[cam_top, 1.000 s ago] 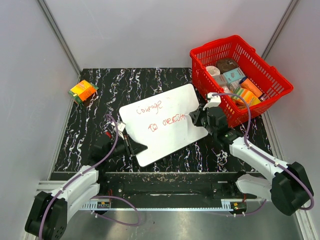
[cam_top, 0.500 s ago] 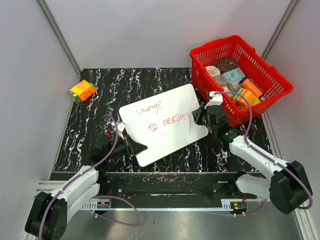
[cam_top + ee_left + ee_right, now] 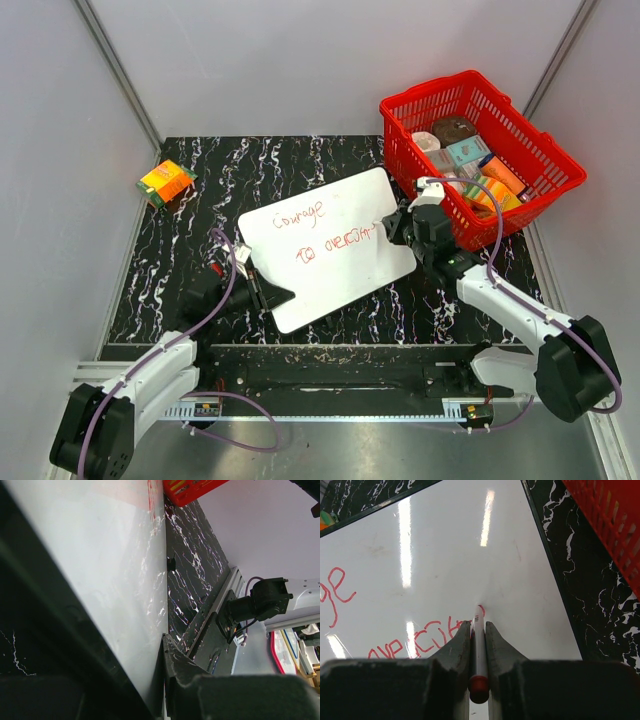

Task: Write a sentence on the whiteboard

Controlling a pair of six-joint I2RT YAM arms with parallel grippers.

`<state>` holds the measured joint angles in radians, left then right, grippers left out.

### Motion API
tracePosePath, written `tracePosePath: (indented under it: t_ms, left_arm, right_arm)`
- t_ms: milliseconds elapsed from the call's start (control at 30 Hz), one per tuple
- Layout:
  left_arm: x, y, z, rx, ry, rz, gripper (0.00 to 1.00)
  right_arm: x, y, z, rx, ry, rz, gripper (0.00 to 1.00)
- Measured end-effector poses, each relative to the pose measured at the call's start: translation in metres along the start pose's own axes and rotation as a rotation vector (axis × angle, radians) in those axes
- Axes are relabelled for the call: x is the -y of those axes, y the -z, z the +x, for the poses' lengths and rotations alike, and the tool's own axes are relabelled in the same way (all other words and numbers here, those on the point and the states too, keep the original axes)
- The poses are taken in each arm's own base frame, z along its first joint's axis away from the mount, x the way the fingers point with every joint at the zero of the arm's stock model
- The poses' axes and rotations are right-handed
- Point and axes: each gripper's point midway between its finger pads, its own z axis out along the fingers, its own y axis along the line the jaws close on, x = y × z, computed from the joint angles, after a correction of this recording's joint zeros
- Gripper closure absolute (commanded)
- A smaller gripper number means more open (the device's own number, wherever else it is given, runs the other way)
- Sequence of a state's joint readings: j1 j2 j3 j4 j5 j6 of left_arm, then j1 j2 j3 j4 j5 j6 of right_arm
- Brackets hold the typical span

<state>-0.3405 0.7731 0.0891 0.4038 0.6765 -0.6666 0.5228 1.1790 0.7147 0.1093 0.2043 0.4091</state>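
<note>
While the left pincer [image 3: 268, 294] clamps the near corner of the whiteboard [image 3: 335, 290] lying mid-desk [image 3: 200, 210], the right pincer [image 3: 478, 629], clenched on a red marker [image 3: 479, 652] touching the end of the red sentence [image 3: 335, 246], should press lightly and stroke slowly.

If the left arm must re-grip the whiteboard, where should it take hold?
Likely the whiteboard at its thin near-left edge, low from the left, where the left gripper sits: a flat sheet, that edge clear of the sentence and marker.
</note>
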Motion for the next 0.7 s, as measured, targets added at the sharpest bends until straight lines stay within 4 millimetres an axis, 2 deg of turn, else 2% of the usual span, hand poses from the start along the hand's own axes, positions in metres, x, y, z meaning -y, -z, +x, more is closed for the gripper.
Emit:
tracePosePath:
  t_ms: [433,700]
  left_arm:
    - [0.0,0.0,0.0,0.0,0.001,0.0,1.0]
    - [0.0,0.0,0.0,0.001,-0.001,0.0,1.0]
  right_arm:
    - [-0.008,0.004,0.005,-0.032,-0.013,-0.047,1.0]
    - [-0.002,0.013,0.016,-0.059,-0.015,-0.043,1.0]
